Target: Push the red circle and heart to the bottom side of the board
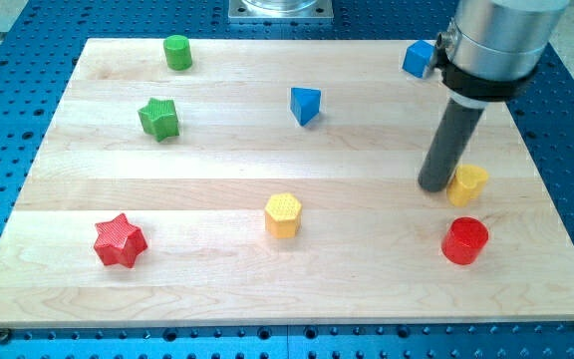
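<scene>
The red circle [464,240] lies near the board's bottom right. A yellow block [468,183], which looks like a heart, lies just above it. My tip [433,186] rests on the board right against the yellow block's left side, up and to the left of the red circle. The rod hides a little of the yellow block's left edge. The wooden board [217,289] fills most of the view.
A red star [120,240] is at the bottom left and a yellow hexagon [283,214] at bottom centre. A blue triangular block [305,105], a green star [158,118], a green cylinder [176,52] and a blue cube [419,58] lie in the upper half.
</scene>
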You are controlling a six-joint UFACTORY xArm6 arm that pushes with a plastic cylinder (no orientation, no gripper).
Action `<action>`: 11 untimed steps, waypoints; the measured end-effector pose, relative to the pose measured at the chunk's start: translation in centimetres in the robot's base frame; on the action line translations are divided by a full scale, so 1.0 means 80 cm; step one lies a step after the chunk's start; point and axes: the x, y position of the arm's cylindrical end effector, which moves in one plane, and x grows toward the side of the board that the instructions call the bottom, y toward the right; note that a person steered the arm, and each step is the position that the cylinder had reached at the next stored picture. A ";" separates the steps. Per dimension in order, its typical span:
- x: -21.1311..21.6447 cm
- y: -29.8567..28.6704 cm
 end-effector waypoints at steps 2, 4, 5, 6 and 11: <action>-0.009 0.043; 0.052 0.010; 0.119 0.019; 0.108 0.028; -0.025 0.028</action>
